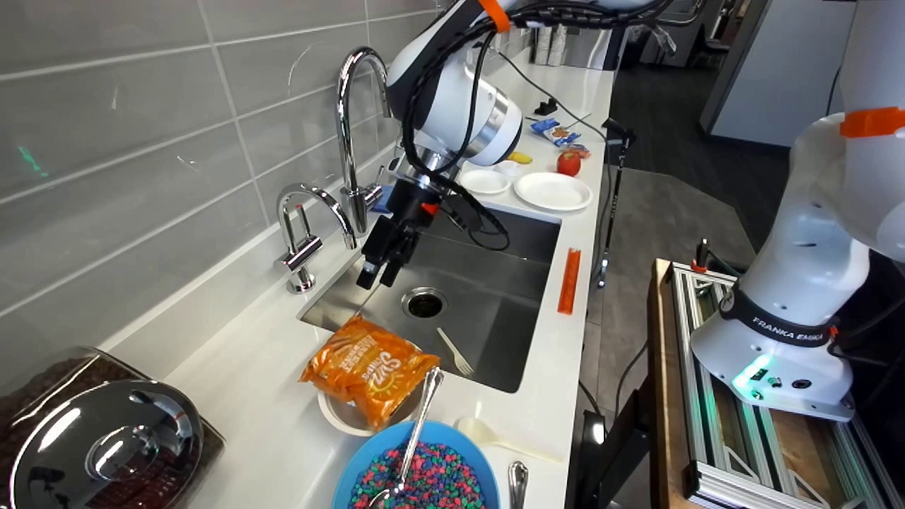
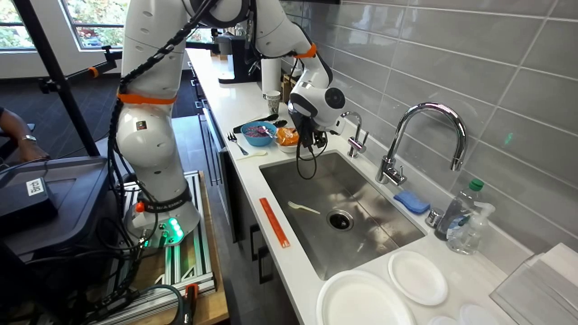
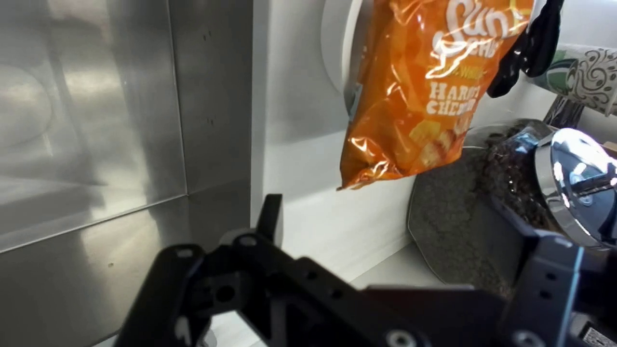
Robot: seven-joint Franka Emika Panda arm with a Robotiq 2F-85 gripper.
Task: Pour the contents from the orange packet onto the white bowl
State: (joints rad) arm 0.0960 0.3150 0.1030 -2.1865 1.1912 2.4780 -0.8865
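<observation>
Orange packet (image 1: 371,367): lies slanted, printed face up, on the white bowl (image 1: 342,418), low and left of centre in an exterior view, covering most of the bowl's mouth. Whether any end is torn cannot be established.

Adjacent: the blue bowl (image 1: 456,433) stands just beside, at the bottom of the frame. The metal spoon (image 1: 424,410) leaning in it has its handle at the packet's right corner; contact cannot be confirmed.

Gripper (image 1: 377,277): poised over the near-left part of the sink (image 1: 488,325), above the packet in that frame and apart from it. In the wrist view its fingers (image 3: 270,217) are spread wide and hold nothing; the packet fills the upper right.

Stage, as judged: approach, before any grasp.

Hazards, as judged:
- A deep bite could pinch the white bowl's rim with the film and drag both.
- A shallow bite on slick, crinkled film could slip once the packet is tilted.
- A sideways lift could snag the spoon handle and upset the blue bowl.
- A torn end facing the sink could shed contents around the pale fork (image 1: 459,359); an unbroken seal would pour nothing.
- A swing toward the wall could strike the small tap (image 1: 305,256).
</observation>
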